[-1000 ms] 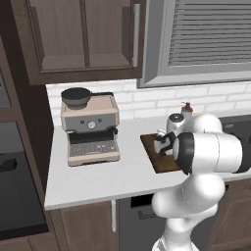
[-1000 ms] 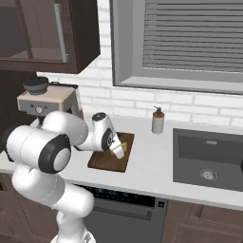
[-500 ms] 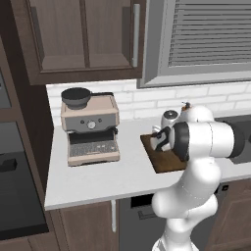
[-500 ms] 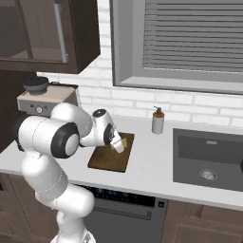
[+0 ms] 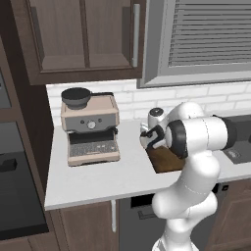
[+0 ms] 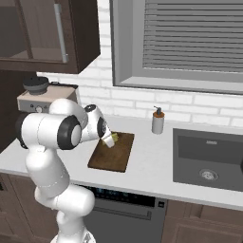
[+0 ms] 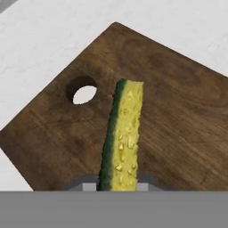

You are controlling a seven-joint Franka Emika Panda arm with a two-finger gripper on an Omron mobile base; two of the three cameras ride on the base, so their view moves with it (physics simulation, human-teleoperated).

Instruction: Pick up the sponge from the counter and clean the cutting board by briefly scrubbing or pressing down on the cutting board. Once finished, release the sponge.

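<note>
So, quick count: one sponge (image 7: 121, 138), one cutting board (image 6: 113, 153), one coffee machine (image 5: 90, 128) and one soap dispenser (image 6: 157, 121), all on the one white counter (image 6: 152, 166).

The gripper (image 7: 116, 186) is pinched nearly closed on the sponge, squeezing it edge-on from both sides. In the hand view the sponge sticks out over the board, yellow face and dark green scrub strip both showing, with the board's hanging hole just to its left. Whether the sponge actually touches the wood I can't tell.

From the right base view you get the sponge as a little yellow bit over the far left part of the board, plus the dispenser beyond the board's far right corner and the sink (image 6: 207, 159) off to the board's right. The left base view instead gives the coffee machine well left of the board, with much of the board's back half hidden behind the gripper and wrist.

Room-wise: bare counter all round the board, a wide open strip between board and sink, and another between board and coffee machine. The board's near edge sits close to the counter's front edge.
</note>
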